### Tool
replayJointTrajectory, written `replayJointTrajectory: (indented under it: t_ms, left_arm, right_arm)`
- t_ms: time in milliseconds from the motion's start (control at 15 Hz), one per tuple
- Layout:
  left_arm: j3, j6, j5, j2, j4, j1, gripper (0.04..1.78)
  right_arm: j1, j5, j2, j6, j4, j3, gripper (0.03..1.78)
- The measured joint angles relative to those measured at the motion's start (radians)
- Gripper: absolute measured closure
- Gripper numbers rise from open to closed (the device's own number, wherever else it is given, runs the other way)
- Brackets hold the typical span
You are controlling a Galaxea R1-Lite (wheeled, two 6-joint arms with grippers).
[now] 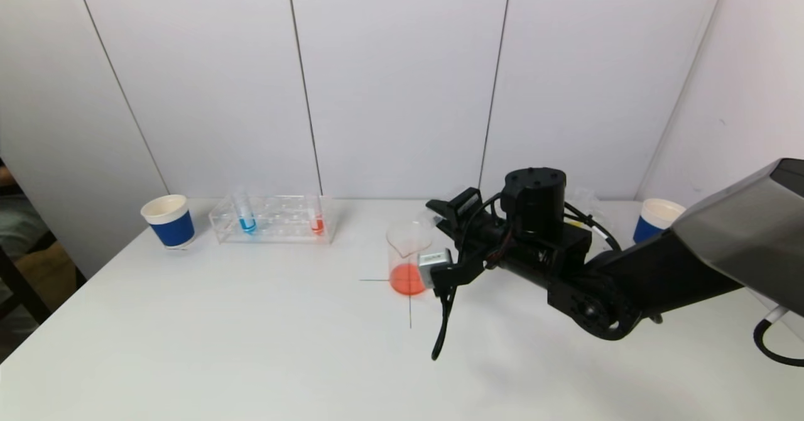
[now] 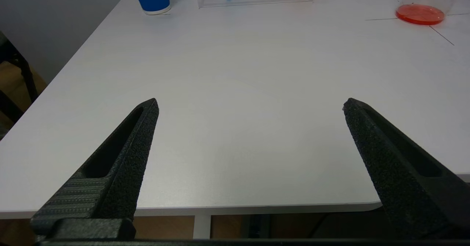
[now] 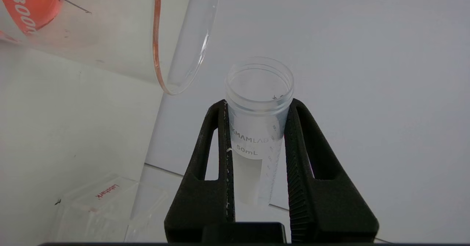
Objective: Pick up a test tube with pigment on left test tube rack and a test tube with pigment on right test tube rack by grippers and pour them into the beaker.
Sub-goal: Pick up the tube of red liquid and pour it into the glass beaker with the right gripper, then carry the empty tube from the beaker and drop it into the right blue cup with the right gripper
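Observation:
The glass beaker (image 1: 409,257) stands mid-table on a cross mark, with orange-red liquid at its bottom. My right gripper (image 1: 441,212) is at the beaker's right rim, shut on a clear 50 mL test tube (image 3: 257,128) that looks empty. The tube's open mouth lies just beside the beaker's rim (image 3: 183,55). The left rack (image 1: 276,220) holds a blue-pigment tube (image 1: 245,218) and a red-pigment tube (image 1: 317,222). My left gripper (image 2: 249,104) is open and empty over the table's near edge, out of the head view. The right rack is mostly hidden behind my right arm.
A blue-and-white paper cup (image 1: 168,220) stands left of the left rack, and another (image 1: 656,218) at the far right. A clear rack corner with a label (image 3: 102,198) shows under the right gripper. The white wall runs close behind the table.

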Motion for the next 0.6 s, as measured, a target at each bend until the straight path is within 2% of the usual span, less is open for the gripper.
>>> replayJointTrajectory:
  t_ms: [600]
  left_arm:
    - [0.0, 0.0, 0.0, 0.0, 0.0, 0.0, 0.06]
  right_arm:
    - [0.015, 0.013, -0.003, 0.17, -0.061, 0.002, 1.35]
